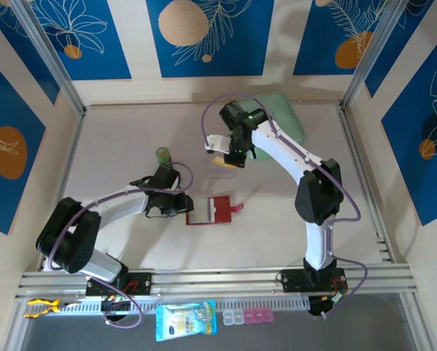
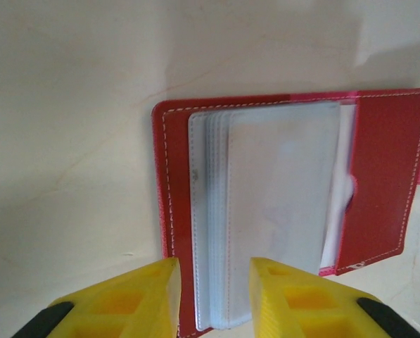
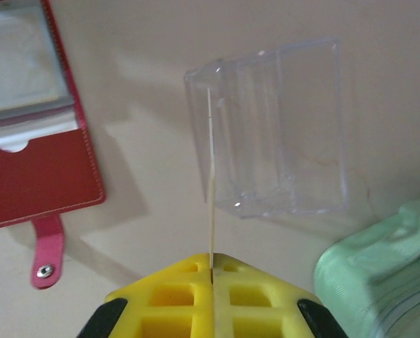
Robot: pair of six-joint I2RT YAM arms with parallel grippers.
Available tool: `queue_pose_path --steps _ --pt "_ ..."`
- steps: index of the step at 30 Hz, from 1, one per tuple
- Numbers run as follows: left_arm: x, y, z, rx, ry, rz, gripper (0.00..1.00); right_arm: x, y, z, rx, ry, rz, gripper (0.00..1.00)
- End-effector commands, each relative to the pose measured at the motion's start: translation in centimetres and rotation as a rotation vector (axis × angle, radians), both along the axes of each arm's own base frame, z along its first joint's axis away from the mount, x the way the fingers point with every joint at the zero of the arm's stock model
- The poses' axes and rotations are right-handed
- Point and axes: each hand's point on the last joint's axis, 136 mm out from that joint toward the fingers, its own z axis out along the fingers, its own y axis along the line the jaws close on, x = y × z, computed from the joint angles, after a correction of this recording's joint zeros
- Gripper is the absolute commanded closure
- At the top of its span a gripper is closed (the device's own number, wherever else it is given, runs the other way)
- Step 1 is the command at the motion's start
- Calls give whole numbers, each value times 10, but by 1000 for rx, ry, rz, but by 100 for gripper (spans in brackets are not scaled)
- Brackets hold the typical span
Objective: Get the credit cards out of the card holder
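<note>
The card holder (image 2: 378, 176) lies open on the table, dark red, with its pale clear sleeves (image 2: 280, 211) fanned out. My left gripper (image 2: 213, 289) is open just above its near end, one yellow finger on each side of the sleeve stack, apart from it. In the top view this gripper (image 1: 183, 205) sits at the left edge of the card holder (image 1: 214, 210). My right gripper (image 3: 211, 262) is shut on a thin credit card (image 3: 210, 176), seen edge-on. The card stands upright over a clear plastic box (image 3: 280, 127). The card holder's snap tab (image 3: 46, 250) points toward the right arm.
A mint-green zip pouch (image 1: 285, 117) lies at the back behind the right arm, its corner (image 3: 385, 267) close to the clear box. A small green cylinder (image 1: 163, 154) stands behind the left gripper. Aluminium frame posts and patterned walls enclose the table.
</note>
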Motion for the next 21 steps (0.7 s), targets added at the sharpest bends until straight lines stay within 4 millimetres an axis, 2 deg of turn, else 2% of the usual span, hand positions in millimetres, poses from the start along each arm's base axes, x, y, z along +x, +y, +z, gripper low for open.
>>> queue_pose_path --steps 1,12,21 --pt "-4 -4 -5 -38 33 5 68 2 -1 -3 -30 33 81 100" --pt "-7 -6 -2 -71 37 12 67 25 13 -35 -42 88 115 100" --pt "-8 -2 6 -67 14 22 67 24 15 -67 -45 178 114 100"
